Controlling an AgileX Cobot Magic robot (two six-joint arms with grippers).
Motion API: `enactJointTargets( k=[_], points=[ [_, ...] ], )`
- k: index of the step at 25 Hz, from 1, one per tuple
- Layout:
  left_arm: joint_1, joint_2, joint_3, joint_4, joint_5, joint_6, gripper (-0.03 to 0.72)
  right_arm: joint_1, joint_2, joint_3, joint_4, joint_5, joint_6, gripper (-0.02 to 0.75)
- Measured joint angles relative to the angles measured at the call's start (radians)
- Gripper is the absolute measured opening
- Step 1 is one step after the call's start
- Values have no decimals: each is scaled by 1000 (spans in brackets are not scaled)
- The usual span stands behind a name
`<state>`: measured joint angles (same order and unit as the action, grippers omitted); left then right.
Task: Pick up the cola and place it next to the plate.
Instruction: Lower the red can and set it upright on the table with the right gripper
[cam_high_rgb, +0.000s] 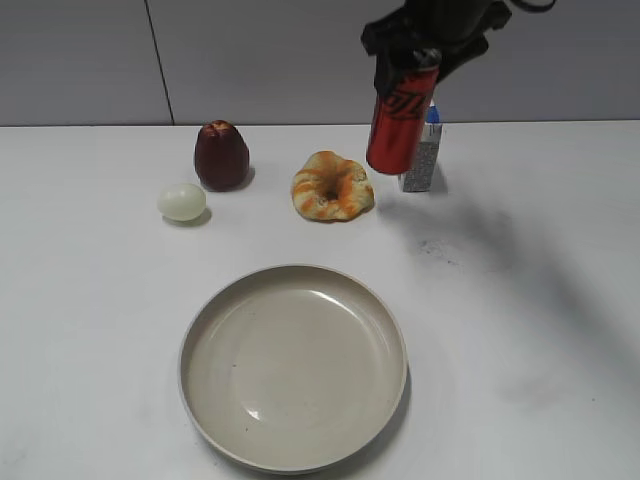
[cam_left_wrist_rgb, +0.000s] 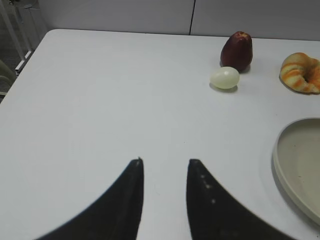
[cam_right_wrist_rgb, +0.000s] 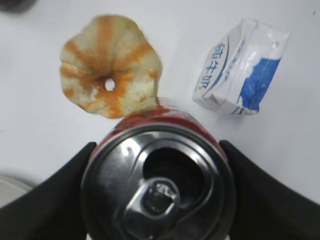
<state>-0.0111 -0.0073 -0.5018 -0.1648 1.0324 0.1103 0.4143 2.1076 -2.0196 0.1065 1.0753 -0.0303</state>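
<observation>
**Red can hanging in the air above the far side of the table**

While the right end effector (cam_high_rgb: 408, 62) is clamping the tall slim red cola can (cam_high_rgb: 400, 115) near its top, the can is hanging tilted and clear of the white table (cam_high_rgb: 520, 300), just in front of the small white-and-blue carton (cam_high_rgb: 424, 155). Only the right wrist view is showing the can's silver pull-tab top (cam_right_wrist_rgb: 159, 185), with a black finger (cam_right_wrist_rgb: 47, 200) pressing on each side, and the carton (cam_right_wrist_rgb: 240, 67) and the orange-striped ring-shaped pastry (cam_right_wrist_rgb: 110, 65) lying below. Only the left wrist view is showing the left end effector (cam_left_wrist_rgb: 165, 172), its two black fingers standing apart over bare table and gripping nothing. The large round beige plate (cam_high_rgb: 293, 365) is sitting at the near edge, well apart from the can. A dark red fruit (cam_high_rgb: 221, 155) and a pale egg-shaped object (cam_high_rgb: 181, 202) are resting just beside each other at the far left. A grey panelled wall (cam_high_rgb: 250, 60) is rising behind the table.
</observation>
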Motion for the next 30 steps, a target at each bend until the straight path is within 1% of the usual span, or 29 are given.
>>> enactJointTargets(
  k=[4,7,13,16,19,23,30],
  points=[
    [0,0,0,0,0,0,237,60,-67,-5,40,8,-15,505],
    [0,0,0,0,0,0,237,143,-74,-5,80,21,-23,503],
    [0,0,0,0,0,0,237,368,-73,-5,94,7,-46,503],
    [0,0,0,0,0,0,237,465,-69,-5,88,-25,-50,503],
    [0,0,0,0,0,0,237,536,-45,-5,83,-36,-51,503],
    [0,0,0,0,0,0,237,589,10,-5,63,-41,-52,503],
    [0,0,0,0,0,0,237,600,98,-5,38,-46,-52,503]
  ],
)
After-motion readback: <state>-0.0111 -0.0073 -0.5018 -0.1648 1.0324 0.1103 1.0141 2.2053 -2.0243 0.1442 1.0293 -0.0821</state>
